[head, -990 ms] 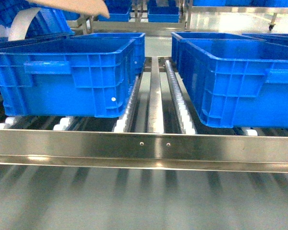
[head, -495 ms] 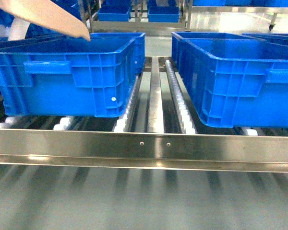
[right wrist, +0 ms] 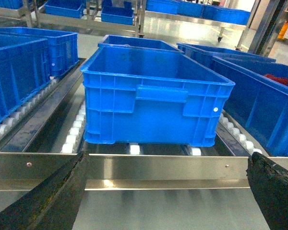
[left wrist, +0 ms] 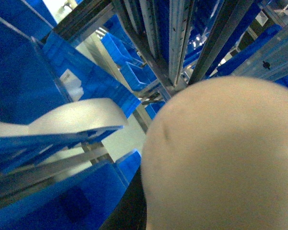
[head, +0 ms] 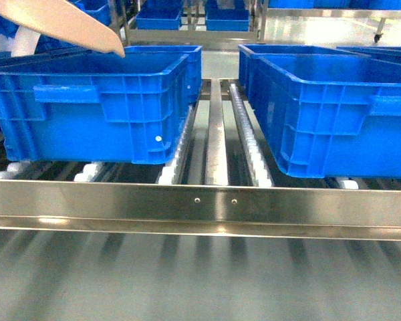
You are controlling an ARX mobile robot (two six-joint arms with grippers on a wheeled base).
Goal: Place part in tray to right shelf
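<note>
Head view: a stainless-steel shelf (head: 207, 204) with a shiny front rail and white roller tracks fills the frame. Two large blue crates sit on the rollers, the left crate (head: 93, 107) and the right crate (head: 334, 114), with bare tracks between them. At the top left corner the beige part (head: 60, 23) slants in above the left crate's back rim. Its flat lip points down and to the right, and its long axis runs from the upper left corner toward the crate. Neither pincer shows in this view.

Left wrist view: the part's rounded beige underside (left wrist: 225, 158) blocks most of the frame at very close range, so the left pincer is hidden but it is pinching the part. Blue crates and steel rack posts lie beyond.

Right wrist view: the two dark fingers (right wrist: 43, 199) of the right pincer stand wide apart at the lower corners, holding nothing, facing another blue crate (right wrist: 151, 96) on the rollers.

My judgement: the part is being carried toward the shelf. To do this well, keep the lip from tipping further, clear the crate rim, and lower gently.
</note>
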